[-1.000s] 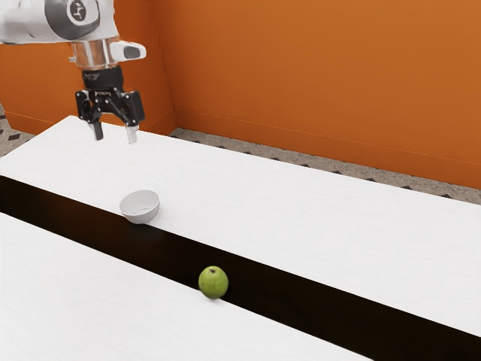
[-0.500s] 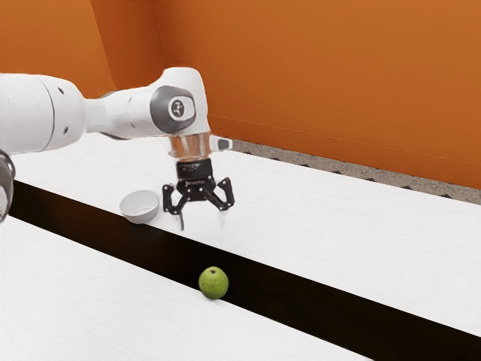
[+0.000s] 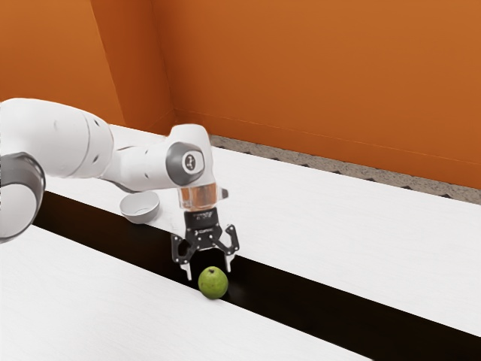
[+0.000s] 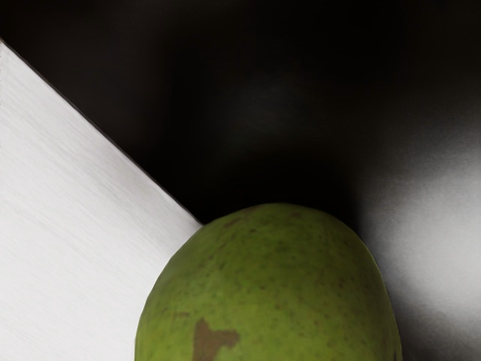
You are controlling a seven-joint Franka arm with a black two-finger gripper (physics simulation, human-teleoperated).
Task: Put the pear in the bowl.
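The gripper (image 3: 210,274) stands wide open, pointing down with nothing in its hold; its fingers (image 3: 228,263) are spread at the pear's upper part, and I see no grip on it. The pear (image 3: 213,283) sits stem end up on the dark strip (image 3: 301,301), by the edge of the white tabletop (image 3: 90,293). It should be firm and fairly light, its skin smooth enough to slip if pinched high on the rounded top (the brown patch on it looks like mere colouring). I would go a little lower and close evenly at the widest part, gently, since hard pressure could bruise it or make it roll. The bowl (image 3: 140,208) waits upright and well apart, nearer the arm's base.
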